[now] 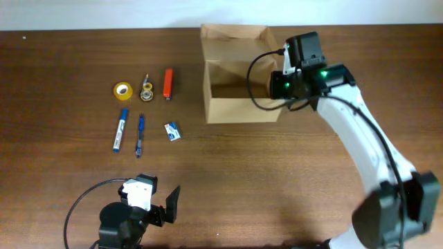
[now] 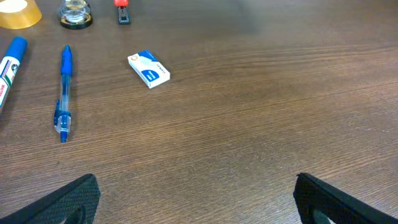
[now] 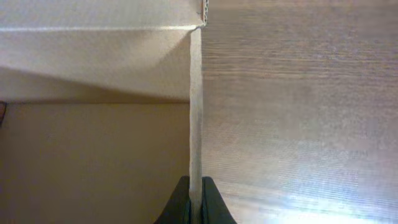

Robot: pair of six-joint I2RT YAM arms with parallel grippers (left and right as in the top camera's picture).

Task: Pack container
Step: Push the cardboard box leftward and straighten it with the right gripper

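Note:
The container is a plain tan cardboard box standing open at the back middle of the table, its flap lid folded back. My right gripper is shut on the container's right wall, one finger inside and one outside; the right wrist view shows the wall's edge pinched between the fingertips. My left gripper is open and empty, low over the table near the front left; its fingertips are wide apart.
To the left of the box lie a yellow tape roll, a small glass jar, a red stapler-like item, a blue marker, a blue pen and a small blue-white eraser.

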